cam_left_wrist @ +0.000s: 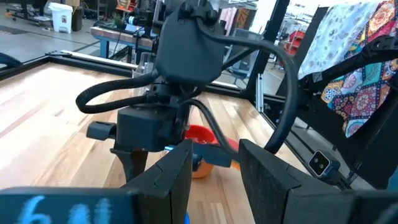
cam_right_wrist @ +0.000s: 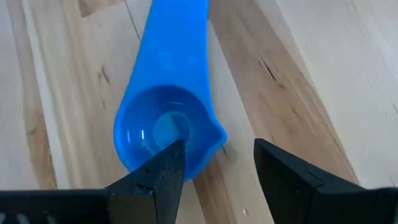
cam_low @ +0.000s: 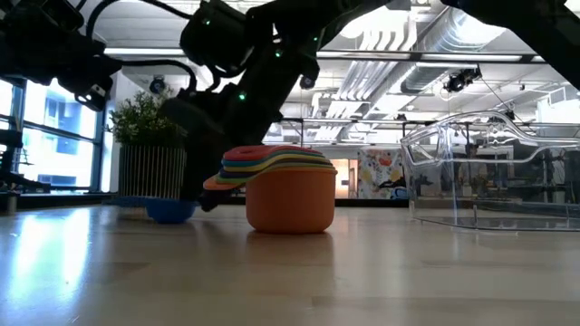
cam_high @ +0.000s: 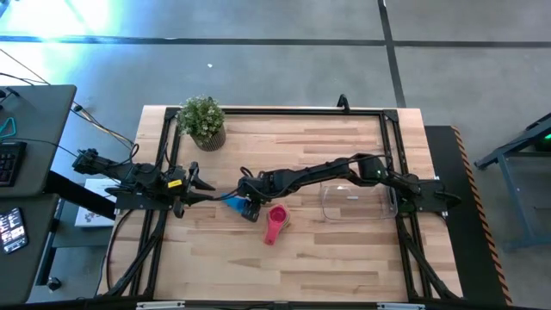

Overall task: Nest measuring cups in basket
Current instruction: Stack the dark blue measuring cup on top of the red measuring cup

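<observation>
From above, the right arm reaches far across the table from its base at three o'clock, stretched almost flat, so that the right gripper (cam_high: 245, 207) ends up near the centre, over the blue cup (cam_high: 232, 203). That long reach looks to be the price of fetching the last loose scoop. Just at four o'clock of it sits the stack of nested cups (cam_high: 275, 224), magenta on top, handles pointing toward six. The basket (cam_high: 357, 200) stands well apart at three o'clock, clear and with no cup in it, so I'd judge the stack is being built on the table first. The left gripper (cam_high: 200, 182) waits at nine o'clock, and the potted plant (cam_high: 203, 120) keeps to eleven.

From table height, the stack (cam_low: 288, 195) shows an orange cup at the bottom with coloured rims fanned above it; the blue cup (cam_low: 170, 211) lies alone beside it, under the dark arm.

Through the left wrist, its own fingers (cam_left_wrist: 171, 180) stand apart with nothing between them, aimed at the other arm's wrist.

Through the right wrist, the jaws are parted and one fingertip (cam_right_wrist: 165, 171) overlaps the blue cup's (cam_right_wrist: 165, 127) rim; whether it touches yet is hard to say, but nothing is clamped.
</observation>
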Motion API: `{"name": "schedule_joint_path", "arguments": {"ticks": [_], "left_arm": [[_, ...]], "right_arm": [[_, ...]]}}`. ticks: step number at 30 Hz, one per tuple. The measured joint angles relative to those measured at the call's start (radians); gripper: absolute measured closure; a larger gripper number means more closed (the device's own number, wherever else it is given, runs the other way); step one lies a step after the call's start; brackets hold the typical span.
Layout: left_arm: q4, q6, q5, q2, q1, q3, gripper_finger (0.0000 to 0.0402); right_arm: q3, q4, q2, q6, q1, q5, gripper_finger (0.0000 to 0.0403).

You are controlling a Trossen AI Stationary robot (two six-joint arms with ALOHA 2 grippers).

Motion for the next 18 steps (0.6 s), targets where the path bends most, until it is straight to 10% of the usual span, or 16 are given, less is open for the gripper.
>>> {"name": "schedule_joint_path", "arguments": {"ticks": [10, 18], "left_arm": [[0.000, 0.000, 0.000, 0.000, 0.000, 0.000, 0.0280], [0.000, 0.000, 0.000, 0.000, 0.000, 0.000, 0.0280]], "right_arm": [[0.000, -0.017, 0.015, 0.029, 0.000, -0.011, 0.0229], [0.000, -0.025, 0.015, 0.030, -0.002, -0.035, 0.0324]]}}
